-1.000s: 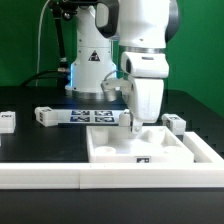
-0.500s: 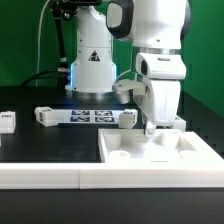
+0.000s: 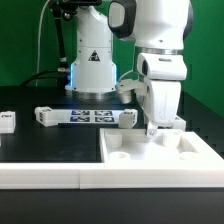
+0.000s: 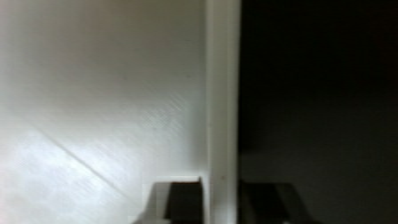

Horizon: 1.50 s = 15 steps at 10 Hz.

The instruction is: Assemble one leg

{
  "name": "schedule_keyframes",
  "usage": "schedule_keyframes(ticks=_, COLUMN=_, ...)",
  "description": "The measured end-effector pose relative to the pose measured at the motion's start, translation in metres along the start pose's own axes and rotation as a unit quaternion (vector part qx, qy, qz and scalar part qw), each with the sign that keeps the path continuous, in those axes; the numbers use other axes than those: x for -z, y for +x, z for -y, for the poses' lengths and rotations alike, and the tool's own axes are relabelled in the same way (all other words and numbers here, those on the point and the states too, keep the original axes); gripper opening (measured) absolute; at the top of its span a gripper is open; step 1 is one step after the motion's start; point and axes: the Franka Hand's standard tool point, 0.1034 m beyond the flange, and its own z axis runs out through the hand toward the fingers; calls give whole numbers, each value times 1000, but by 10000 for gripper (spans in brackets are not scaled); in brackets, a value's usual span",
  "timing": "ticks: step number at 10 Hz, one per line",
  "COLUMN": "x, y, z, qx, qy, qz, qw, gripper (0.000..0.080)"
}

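- Gripper (image 3: 152, 130) down at the far rim of the large white piece (image 3: 190, 160), clenched on that thin wall judging by the wrist view — a dark finger (image 4: 178, 205) tight against either side, no gap to be seen.
- Leg (image 3: 125, 118) lying loose on the table (image 3: 40, 140), just beside the marker board (image 3: 75, 116) at its end toward the exterior view's right; apart from the gripper, not held.
- Three more posts of the same kind: one (image 3: 7, 121) at the exterior view's left edge, one at the marker board's left end, another (image 3: 177, 123) just behind the gripper.
- First likely trouble: a slip off the rim. Narrow hold on a smooth thin wall, so risk of a skewed piece under any drag or twist.
- Next: a knock against the post just behind the gripper on lifting away or swinging round, enough to send it out of easy reach.
- Same hazard on the way to the leg — little room for a finger on the marker-board side, hence a shove rather than a clean closing from a low or off-centre approach.
- Also possible: a tilted grasp on the leg, then a jam at the recess instead of a proper seat.
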Motion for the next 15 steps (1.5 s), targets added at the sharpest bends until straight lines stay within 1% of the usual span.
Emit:
schedule_keyframes(ticks=2, x=0, y=0, z=0, qx=0, qy=0, qz=0, qw=1000, gripper=426)
schedule_keyframes(ticks=3, x=0, y=-1, z=0, qx=-1, qy=0, qz=0, qw=1000, gripper=426)
schedule_keyframes(ticks=4, x=0, y=-1, z=0, qx=-1, qy=0, qz=0, qw=1000, gripper=589)
schedule_keyframes(ticks=5, x=0, y=-1, z=0, qx=-1, qy=0, qz=0, qw=1000, gripper=630)
schedule_keyframes(ticks=6, x=0, y=-1, z=0, qx=-1, qy=0, qz=0, qw=1000, gripper=646)
schedule_keyframes(ticks=8, x=1, y=0, z=0, qx=-7, qy=-1, qz=0, qw=1000, gripper=649)
schedule_keyframes(ticks=10, x=21, y=7, z=1, qx=-29, qy=-12, qz=0, qw=1000, gripper=649)
schedule_keyframes(ticks=12, x=39, y=12, z=1, qx=-49, qy=-18, qz=3, qw=999, gripper=649)
schedule_keyframes(ticks=15, x=39, y=11, z=2, qx=-74, qy=-15, qz=3, qw=997, gripper=649)
